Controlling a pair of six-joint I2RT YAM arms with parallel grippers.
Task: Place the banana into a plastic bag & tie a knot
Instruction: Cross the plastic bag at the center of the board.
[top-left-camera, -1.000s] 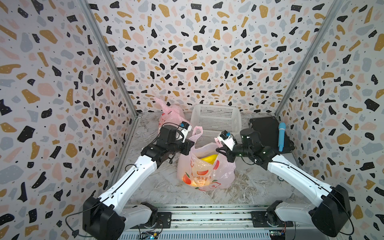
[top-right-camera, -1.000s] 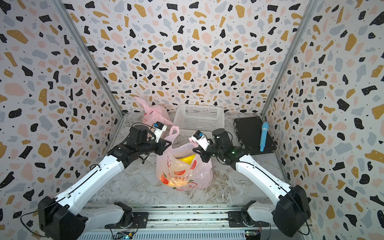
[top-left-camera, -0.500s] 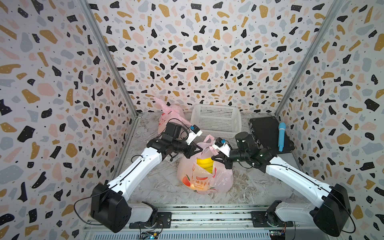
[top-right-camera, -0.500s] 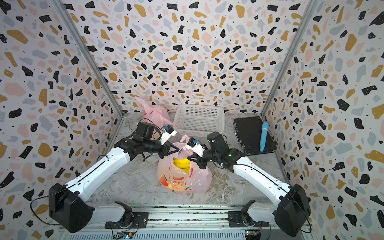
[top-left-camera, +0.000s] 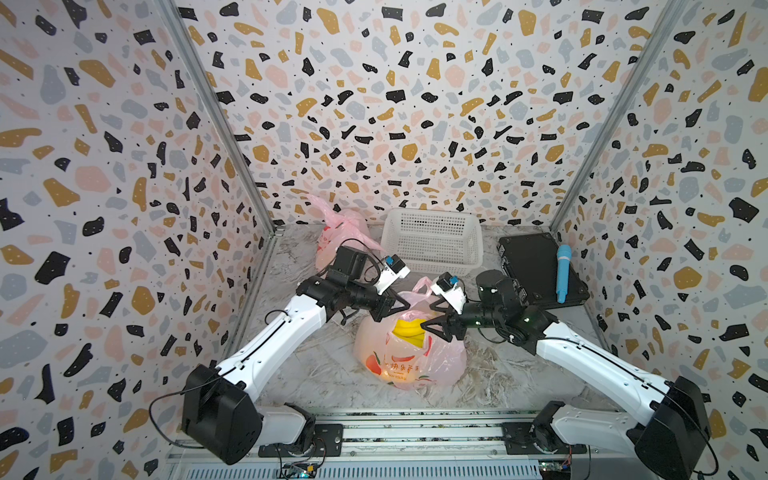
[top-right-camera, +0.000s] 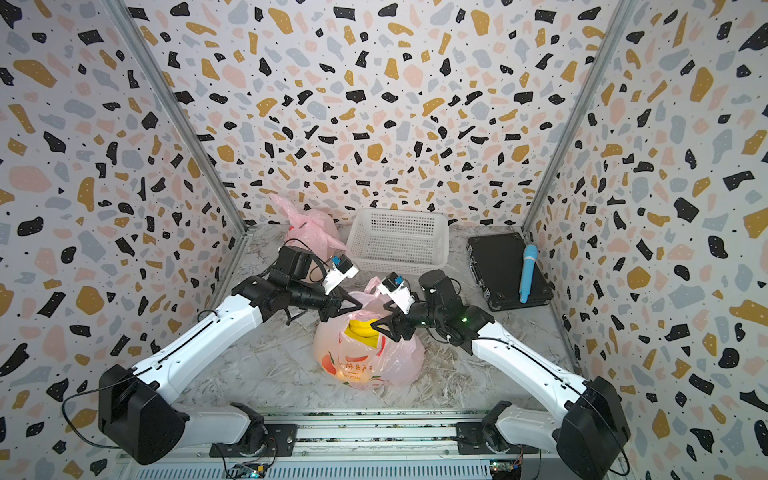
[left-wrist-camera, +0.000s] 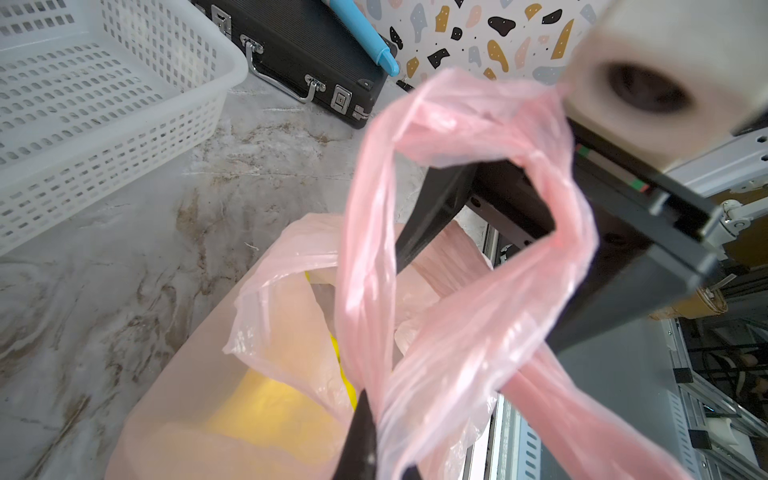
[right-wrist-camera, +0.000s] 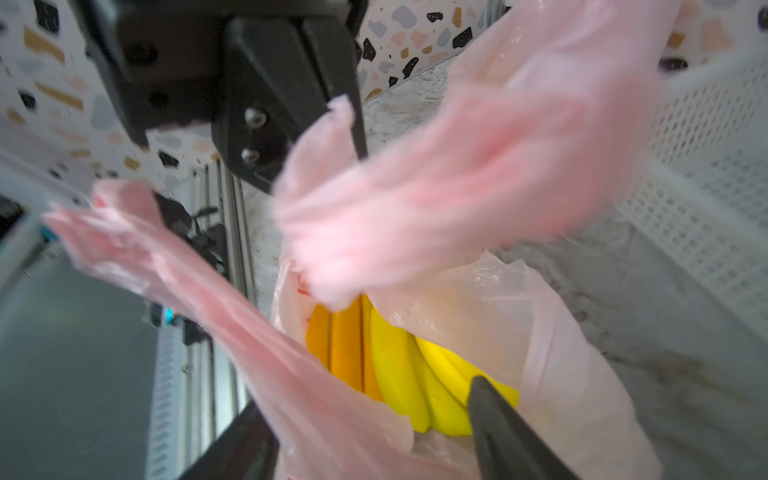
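Top views, banana (top-left-camera: 404, 330): yellow, sitting down inside the pink bag (top-left-camera: 409, 357). The bag rests on the table (top-left-camera: 316, 374) between the two arms, so the packing looks done to me.
Top views, left gripper (top-left-camera: 397, 308): pressed together right at the bag's mouth, with pink plastic caught in it.
Top views, right gripper (top-left-camera: 434, 323): jaws spread over the open mouth, just above the fruit, gripping nothing I can see.
Left wrist view, handle (left-wrist-camera: 365, 249): a twisted pink loop rises from where the left gripper pinches it. It hangs slack and open, with no knot anywhere along it.
Right wrist view, fingers (right-wrist-camera: 498, 424): well apart, with the fruit showing plainly between them.
Right wrist view, other handle (right-wrist-camera: 208, 299): a blurred pink strand runs across near the nearer finger. I can't tell if it touches.
Right wrist view, bag mouth: gaping wide.
What's left: the whole knot, I'd say. The two handles need crossing, one tucked through, then both pulled tight.
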